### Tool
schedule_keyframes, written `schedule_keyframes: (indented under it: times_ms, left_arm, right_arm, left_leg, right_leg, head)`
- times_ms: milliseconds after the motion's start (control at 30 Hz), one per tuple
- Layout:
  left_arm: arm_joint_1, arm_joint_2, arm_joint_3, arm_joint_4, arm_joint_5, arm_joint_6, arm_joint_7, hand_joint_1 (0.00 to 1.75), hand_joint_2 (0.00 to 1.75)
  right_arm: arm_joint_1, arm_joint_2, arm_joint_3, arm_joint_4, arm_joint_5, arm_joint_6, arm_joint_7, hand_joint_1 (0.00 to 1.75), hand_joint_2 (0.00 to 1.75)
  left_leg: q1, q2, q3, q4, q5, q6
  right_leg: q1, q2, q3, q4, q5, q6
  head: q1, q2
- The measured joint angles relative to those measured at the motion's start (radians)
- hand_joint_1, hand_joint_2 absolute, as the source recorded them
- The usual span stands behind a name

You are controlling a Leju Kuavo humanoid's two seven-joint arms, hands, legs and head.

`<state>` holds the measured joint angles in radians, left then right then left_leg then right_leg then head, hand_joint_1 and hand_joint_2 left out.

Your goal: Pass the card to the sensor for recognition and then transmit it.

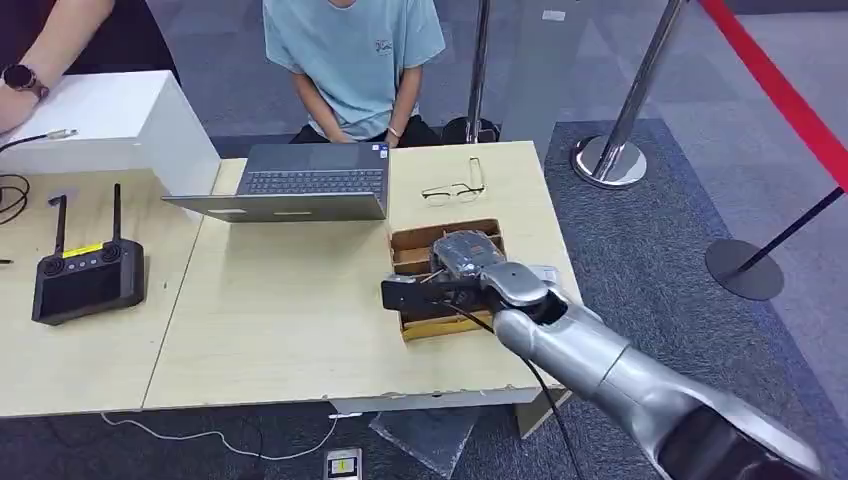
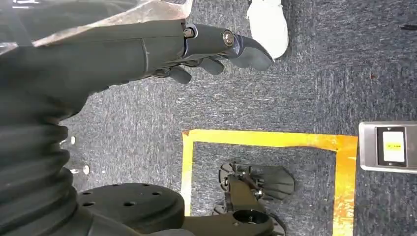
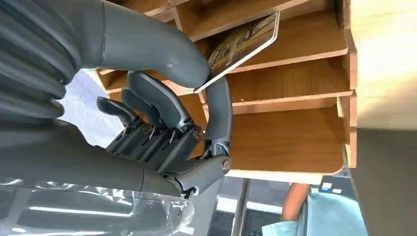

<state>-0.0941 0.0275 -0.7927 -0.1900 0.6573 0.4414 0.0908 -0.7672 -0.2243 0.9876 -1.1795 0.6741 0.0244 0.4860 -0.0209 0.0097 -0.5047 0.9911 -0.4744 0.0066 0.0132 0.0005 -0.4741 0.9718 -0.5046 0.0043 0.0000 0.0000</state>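
Observation:
A wooden slotted card box [image 1: 418, 252] stands on the light wood table [image 1: 290, 330], to the right of centre. My right hand [image 1: 470, 270] reaches down into it. In the right wrist view the thumb and one finger of the right hand [image 3: 196, 98] pinch the corner of a printed card [image 3: 243, 42]. The card leans in a slot of the box [image 3: 295, 83], and the other fingers are curled in. A flat black part of my right arm reaches over the box's left edge. My left hand [image 2: 216, 49] hangs over the carpet, holding nothing, fingers loosely bent.
An open laptop [image 1: 300, 185] and a pair of glasses [image 1: 455, 188] lie at the table's far side, where a person in a blue shirt [image 1: 350, 50] sits. A black controller [image 1: 85, 280] rests at left. A small grey device [image 1: 343, 463] lies on the floor.

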Motion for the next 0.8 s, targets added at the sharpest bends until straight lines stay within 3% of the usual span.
schedule_keyframes:
  times_ms: [333, 800]
  left_arm:
    - [0.0, 0.0, 0.0, 0.0, 0.01, 0.001, -0.002, 0.0, 1.75]
    - [-0.001, -0.001, -0.002, 0.0, 0.014, 0.002, -0.002, 0.0, 1.75]
  right_arm:
    - [0.0, 0.008, -0.024, -0.014, 0.021, -0.136, -0.01, 1.75, 1.75]
    - [-0.019, 0.009, -0.069, -0.019, 0.019, -0.16, -0.029, 1.75, 1.75]
  left_leg:
    - [0.0, 0.0, 0.0, 0.0, 0.0, 0.0]
    - [0.0, 0.0, 0.0, 0.0, 0.0, 0.0]
  right_leg:
    - [0.0, 0.0, 0.0, 0.0, 0.0, 0.0]
    - [0.0, 0.0, 0.0, 0.0, 0.0, 0.0]
  head:
    - [0.0, 0.0]
    - [0.0, 0.0]
